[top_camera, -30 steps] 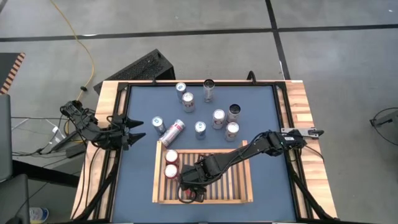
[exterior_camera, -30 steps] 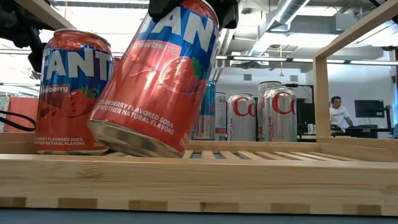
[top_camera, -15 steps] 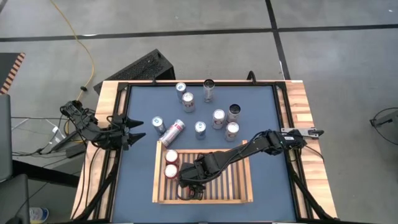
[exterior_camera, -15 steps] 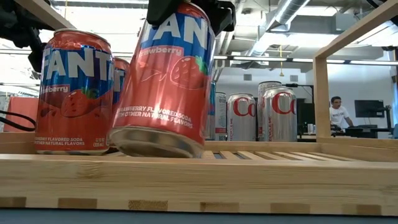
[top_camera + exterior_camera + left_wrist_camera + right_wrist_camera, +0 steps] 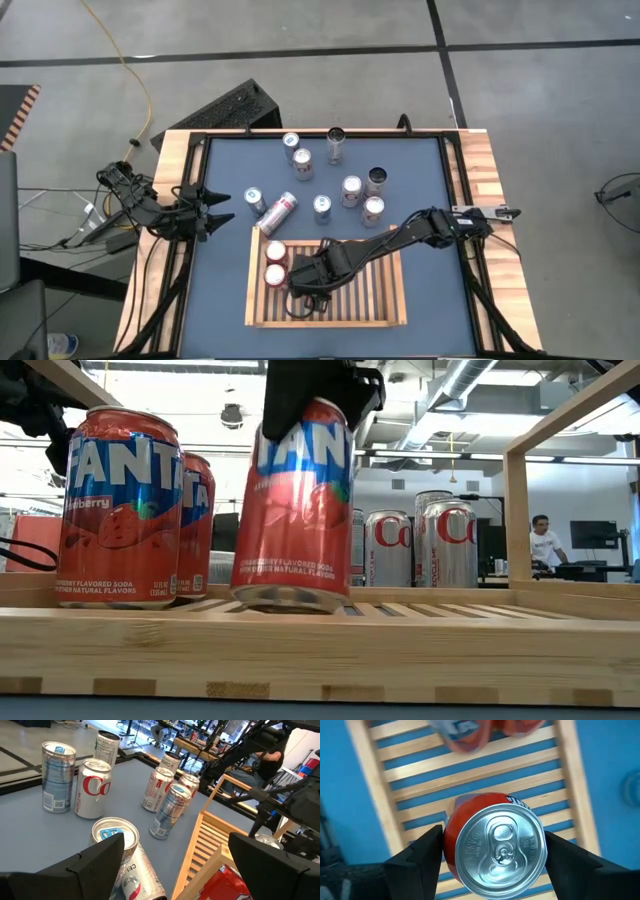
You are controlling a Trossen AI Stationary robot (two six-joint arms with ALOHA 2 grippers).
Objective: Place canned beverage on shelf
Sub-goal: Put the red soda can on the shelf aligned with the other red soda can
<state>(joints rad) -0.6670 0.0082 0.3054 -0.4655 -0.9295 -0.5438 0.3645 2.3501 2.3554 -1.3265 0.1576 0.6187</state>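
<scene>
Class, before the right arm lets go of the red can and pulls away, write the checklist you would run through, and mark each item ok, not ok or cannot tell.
1. Red Fanta can upright: ok.
2. Can base down on the shelf slats: looks ok in the low view; full contact cannot tell.
3. Clear of the two red cans already placed: ok, a gap shows.
4. Right gripper fingers either side of the can; fully released: cannot tell.
5. Left gripper open, waiting at the table's left edge, out of the way: ok.
</scene>
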